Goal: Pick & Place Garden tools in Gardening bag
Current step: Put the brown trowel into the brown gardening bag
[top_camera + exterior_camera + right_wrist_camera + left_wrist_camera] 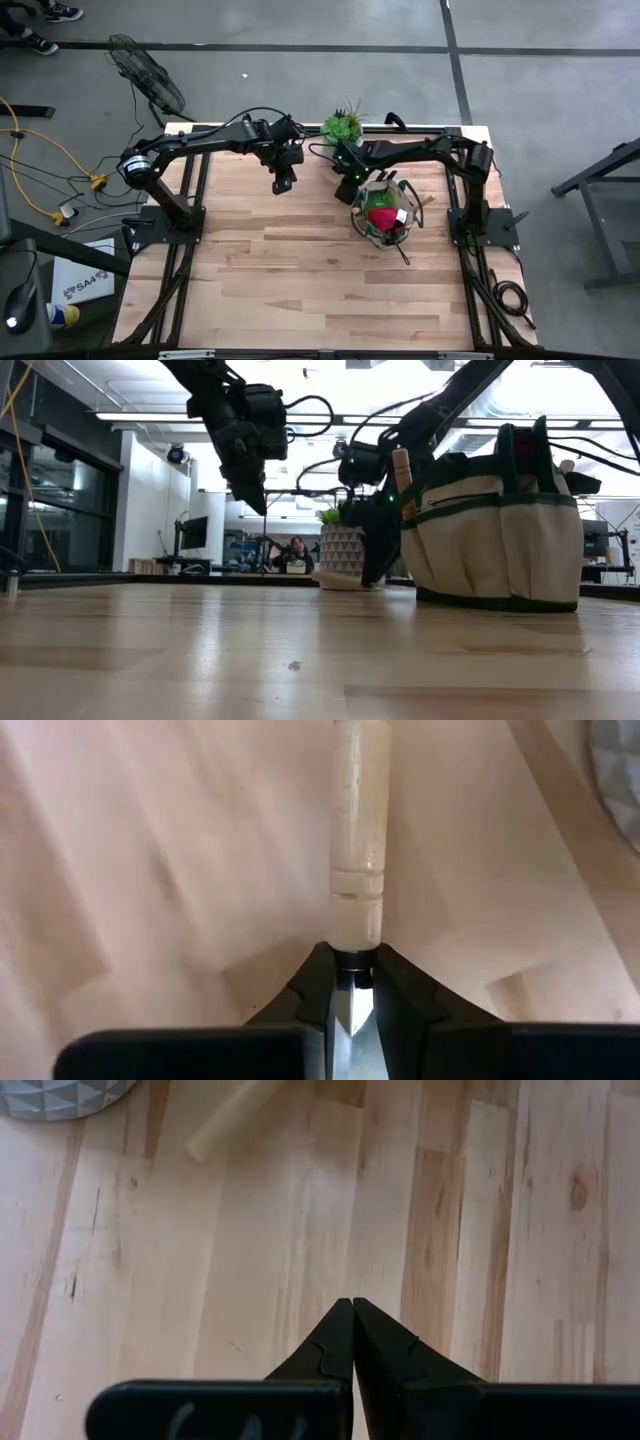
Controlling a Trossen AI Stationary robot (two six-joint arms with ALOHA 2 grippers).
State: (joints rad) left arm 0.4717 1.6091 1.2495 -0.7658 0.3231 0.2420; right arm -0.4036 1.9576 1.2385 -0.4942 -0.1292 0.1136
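Bare tabletop (300, 660) up front. Right gripper (352, 982) clamps wooden-handled tool (357, 830) at metal neck, just beside gardening bag (495, 545), probably trowel. Left gripper (352, 1315) pinched shut, empty, hovering. Risk: long handle snags bag rim, tool twists loose.

Left arm extended over the counter's far side, left tool (283, 186) raised, fingers (345, 1342) pressed together, empty, right arm bent inward, right tool (352, 982) clamped on a wooden-handled trowel (357, 840).
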